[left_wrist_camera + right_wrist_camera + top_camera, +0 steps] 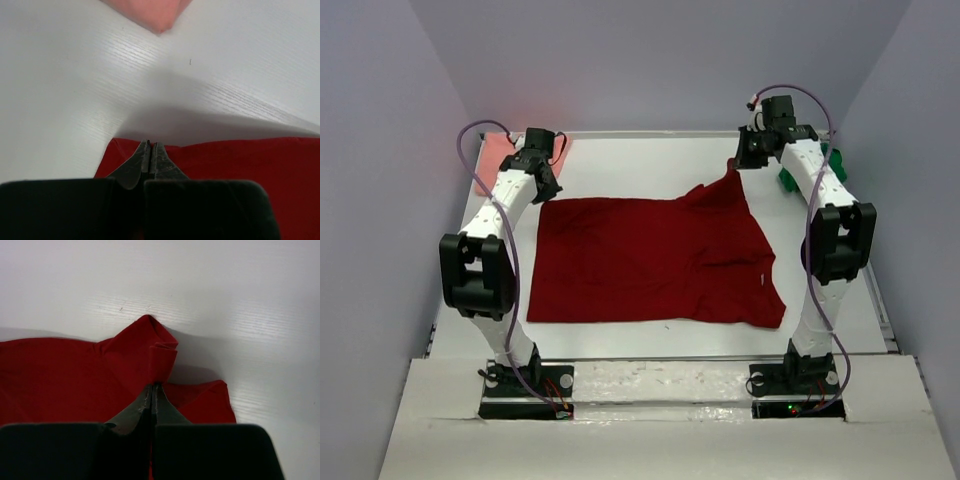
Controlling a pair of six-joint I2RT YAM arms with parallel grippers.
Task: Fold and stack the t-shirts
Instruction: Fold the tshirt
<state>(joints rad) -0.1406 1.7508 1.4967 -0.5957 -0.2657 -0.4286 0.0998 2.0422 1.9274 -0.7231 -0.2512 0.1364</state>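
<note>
Twin robot limbs, the left arm (498, 215) and the right arm (820, 185), wear white shells broken by boxy black joint housings. Each is mounted on a flat black base plate (525, 390). A lilac cable (470, 150) loops loosely along each limb from base to wrist. Tiny red and green lights (790, 408) glow at the right base. Seen close up, the left pincer (151, 145) and the right pincer (152, 386) have slim, tapering dark grey fingers (167, 412) with a dull sheen, set in a broad black block.

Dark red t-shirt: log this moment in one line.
dark red t-shirt: mostly flat, unfolded | left gripper: shut on far-left edge | right gripper: shut on raised far-right fold
</note>
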